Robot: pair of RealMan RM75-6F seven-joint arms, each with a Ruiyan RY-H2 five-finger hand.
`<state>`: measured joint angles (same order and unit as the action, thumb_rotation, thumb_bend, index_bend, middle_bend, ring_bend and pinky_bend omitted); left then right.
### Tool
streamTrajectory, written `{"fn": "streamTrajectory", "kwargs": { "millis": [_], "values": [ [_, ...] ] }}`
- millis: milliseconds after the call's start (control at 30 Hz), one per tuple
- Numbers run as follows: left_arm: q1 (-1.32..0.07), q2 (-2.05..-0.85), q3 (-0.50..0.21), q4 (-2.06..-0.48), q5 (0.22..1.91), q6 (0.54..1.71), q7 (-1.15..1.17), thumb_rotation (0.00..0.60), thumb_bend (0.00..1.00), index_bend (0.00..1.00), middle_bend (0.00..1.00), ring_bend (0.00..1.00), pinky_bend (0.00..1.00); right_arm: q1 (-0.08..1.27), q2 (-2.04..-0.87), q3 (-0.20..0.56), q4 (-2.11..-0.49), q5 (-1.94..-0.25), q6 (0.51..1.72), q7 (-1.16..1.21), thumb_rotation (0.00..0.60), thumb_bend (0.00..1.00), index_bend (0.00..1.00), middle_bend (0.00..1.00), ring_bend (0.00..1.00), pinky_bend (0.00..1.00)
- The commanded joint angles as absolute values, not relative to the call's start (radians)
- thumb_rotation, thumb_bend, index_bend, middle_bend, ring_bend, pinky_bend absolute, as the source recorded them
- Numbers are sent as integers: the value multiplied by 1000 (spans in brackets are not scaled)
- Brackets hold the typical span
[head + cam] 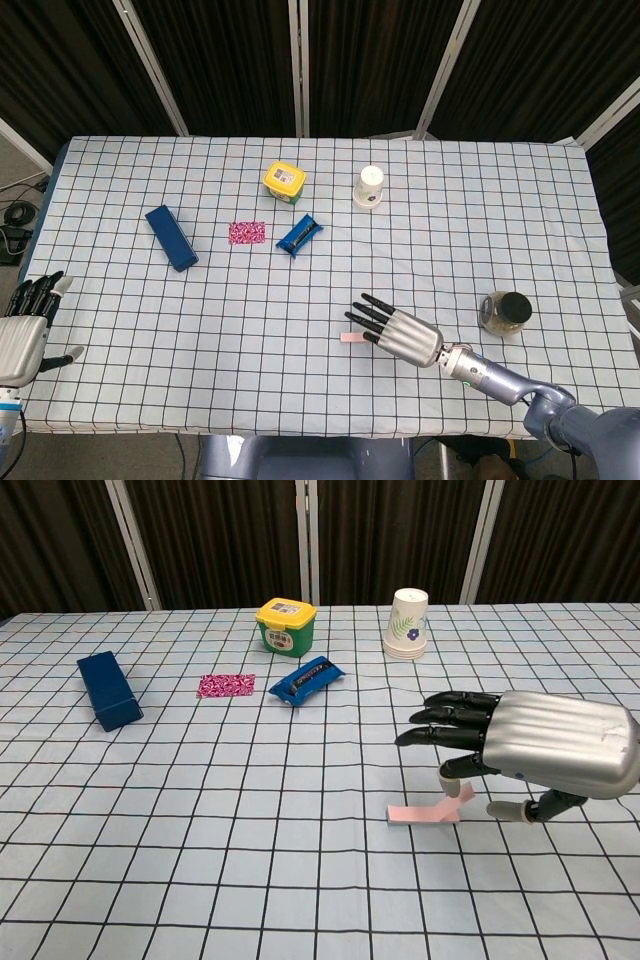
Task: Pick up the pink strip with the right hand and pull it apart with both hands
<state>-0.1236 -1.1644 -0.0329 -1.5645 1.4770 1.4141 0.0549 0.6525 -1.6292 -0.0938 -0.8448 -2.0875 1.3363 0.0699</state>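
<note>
Jar (504, 313) contents unclear; right hand (540, 748) touching pink strip (425, 812).

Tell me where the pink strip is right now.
The pink strip lies on the table's near right part, just under the right hand, one end lifted toward the fingers; the jar stands further right.

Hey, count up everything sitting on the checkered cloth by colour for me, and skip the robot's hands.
Blue: 2, the box and the snack wrapper
Pink: 2, the patterned packet and the pink strip
Yellow and green: 1, the tub
White: 1, the paper cup
Clear glass: 1, the jar
Total: 7
</note>
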Motion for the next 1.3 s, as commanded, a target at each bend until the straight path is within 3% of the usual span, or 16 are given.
{"fn": "streamTrajectory", "kwargs": {
  "millis": [33,633,1300],
  "values": [
    [-124,-1165,-33,-1565,1475,1413,56,600,0,0,0,0,0,658,-1645,-103,-825,-2077,1344,70,600,280,467,74,0,0],
    [-126,-1164,-31,-1564,1474,1414,53,600,0,0,0,0,0,676,-1693,-140,-768,-2022,1360,88,600,402,556,74,0,0],
    [-128,-1167,-27,-1563,1470,1405,53,600,0,0,0,0,0,683,-1703,-139,-777,-1975,1412,120,600,428,695,102,0,0]
  ]
}}
